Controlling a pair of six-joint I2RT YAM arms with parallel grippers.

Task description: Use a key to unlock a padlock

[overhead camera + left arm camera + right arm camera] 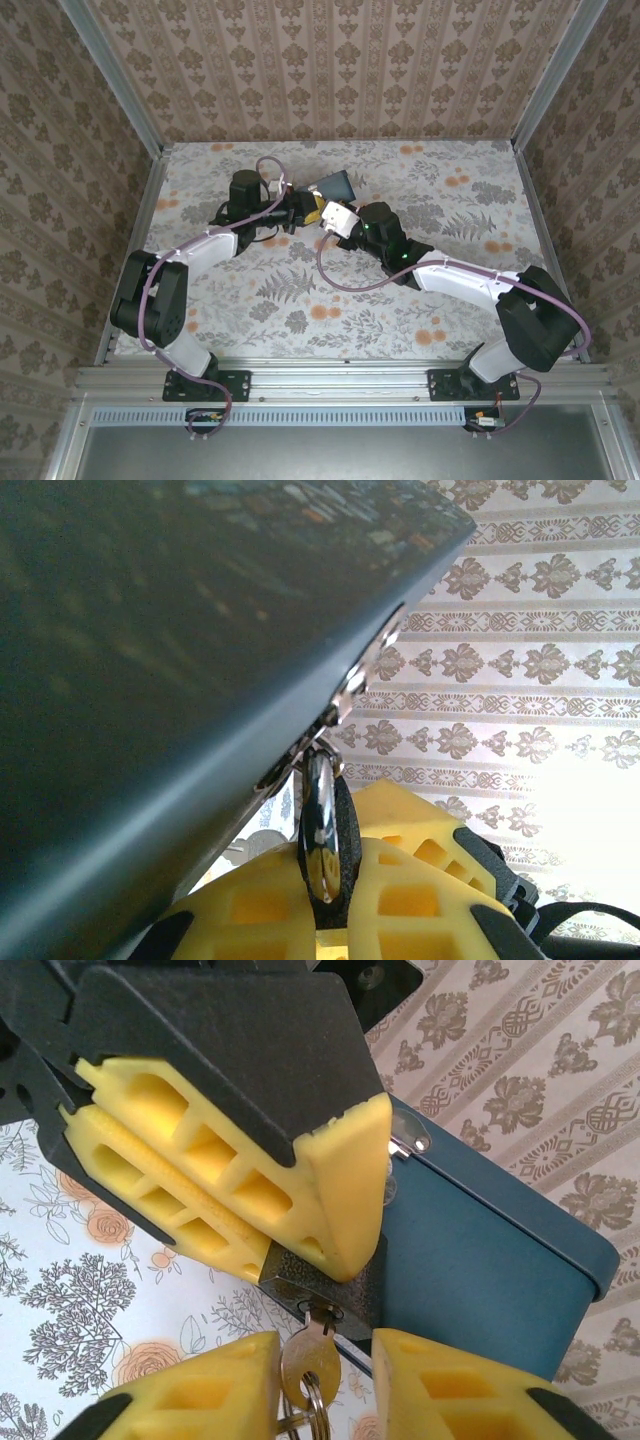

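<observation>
A dark grey padlock [325,1282] hangs from the hasp [408,1143] of a dark blue metal box [480,1260]. My left gripper [300,210] is shut on the padlock, its yellow fingers [335,1190] clamping the body from above in the right wrist view. In the left wrist view the padlock [322,830] stands edge-on between the yellow pads, under the box [150,680]. A brass key [312,1358] with a ring sits in the keyhole. My right gripper [325,1365] is open, a finger on each side of the key's head, the left one close against it.
The box [336,185] stands at the middle back of the floral table [300,300], with both grippers meeting just in front of it. Patterned walls close in the back and both sides. A purple cable [340,280] loops from the right arm over the table.
</observation>
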